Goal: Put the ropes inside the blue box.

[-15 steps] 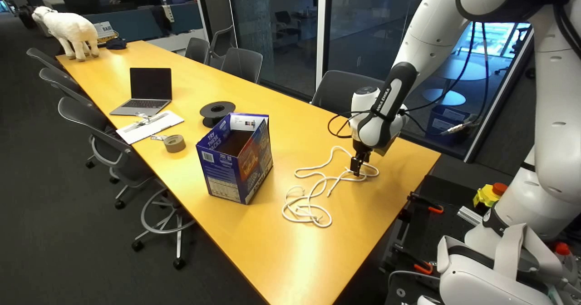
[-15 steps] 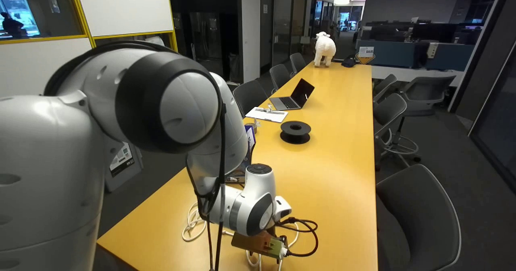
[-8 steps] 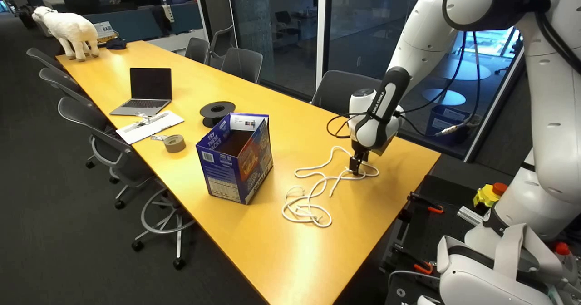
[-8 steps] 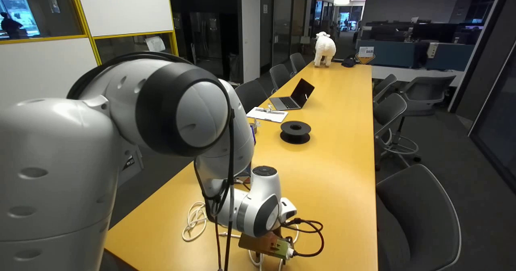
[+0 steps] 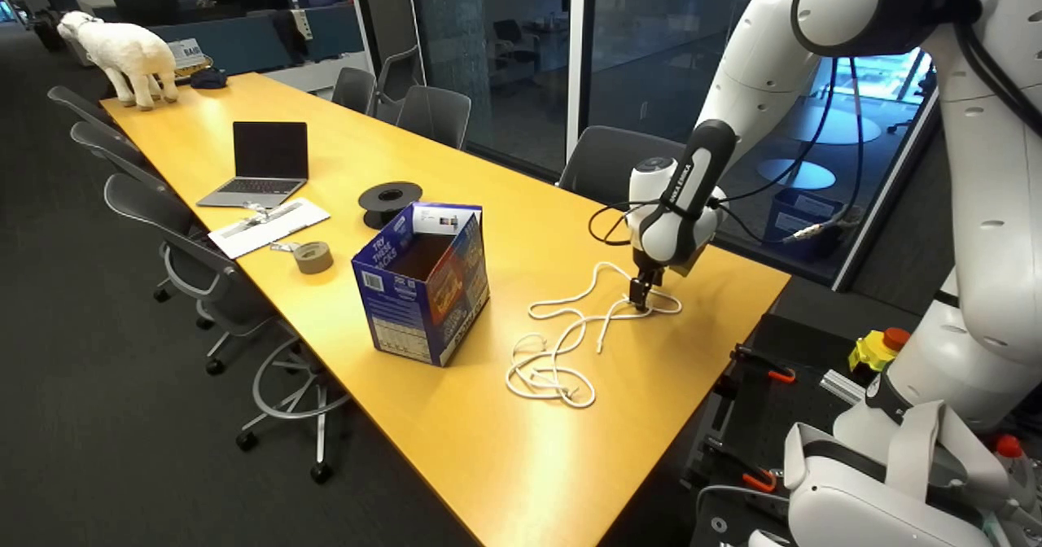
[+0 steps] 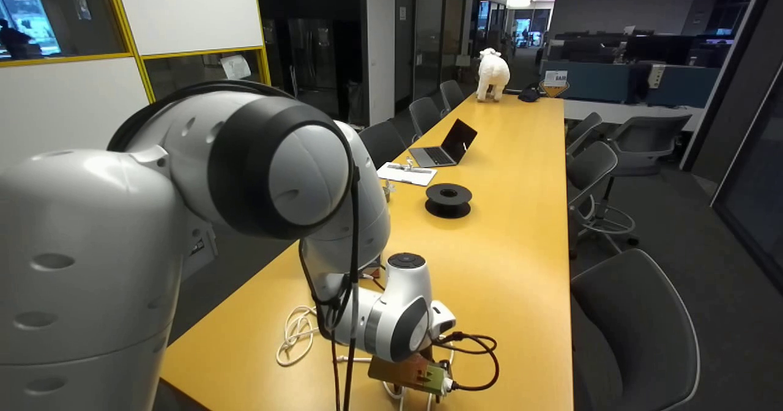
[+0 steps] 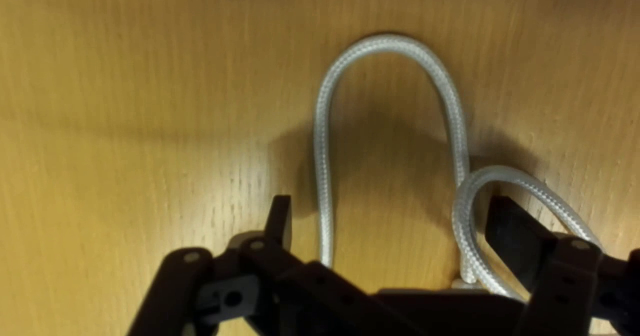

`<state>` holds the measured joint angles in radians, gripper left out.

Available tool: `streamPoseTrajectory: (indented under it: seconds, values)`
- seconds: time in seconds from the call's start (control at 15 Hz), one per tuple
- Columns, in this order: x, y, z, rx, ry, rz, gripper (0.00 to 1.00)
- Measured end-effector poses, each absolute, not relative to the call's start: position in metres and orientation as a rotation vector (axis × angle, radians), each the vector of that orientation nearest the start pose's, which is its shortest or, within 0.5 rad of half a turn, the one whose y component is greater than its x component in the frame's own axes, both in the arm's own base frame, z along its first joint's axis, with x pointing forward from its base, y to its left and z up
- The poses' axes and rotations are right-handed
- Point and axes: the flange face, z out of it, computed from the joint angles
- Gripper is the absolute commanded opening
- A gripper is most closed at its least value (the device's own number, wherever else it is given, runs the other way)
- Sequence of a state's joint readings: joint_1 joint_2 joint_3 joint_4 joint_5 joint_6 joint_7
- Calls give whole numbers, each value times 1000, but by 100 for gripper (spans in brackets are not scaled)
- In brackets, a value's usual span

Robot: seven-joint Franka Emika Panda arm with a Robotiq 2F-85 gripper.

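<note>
Currently holds the claw [image 7: 389, 211] low over the tabletop [image 5: 529, 474], spread wide, on the robot's side of the blue box [image 5: 396, 299] and apart from it. Shows in the wrist view a U-shaped bend of white rope [image 7: 389, 43], with both legs between the fingertips [image 7: 281, 216], plus a loop of rope arching round one of them. Cannot tell about contact between fingertips and rope, nor between fingertips and tabletop. Displays more white rope in loose, crossing curves on the tabletop, outside the blue box and near its claw-facing side. Cannot tell one length from several in the tangle.

Has the blue box upright on the tabletop, open at the top, with printed sides; hides most of it behind the arm [image 6: 306, 175] in an exterior view. Has a black spool [image 6: 448, 201] near the blue box, on its side away from the claw, and a roll of tape [image 5: 313, 259] near that same side. Includes a white clipboard [image 5: 273, 232] a little farther from the blue box, then an open laptop [image 5: 270, 156] farther again. Shows a white toy sheep [image 5: 126, 52] standing on the tabletop, farthest of all from the blue box.
</note>
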<state>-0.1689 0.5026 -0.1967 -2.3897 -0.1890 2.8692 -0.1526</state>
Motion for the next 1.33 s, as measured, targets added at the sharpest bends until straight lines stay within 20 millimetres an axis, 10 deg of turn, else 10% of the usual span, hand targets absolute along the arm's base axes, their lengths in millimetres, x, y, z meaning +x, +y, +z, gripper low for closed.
streamPoseTrajectory:
  seconds: [1.33]
  values:
    - [448,-199,109,-3131,47,47,100]
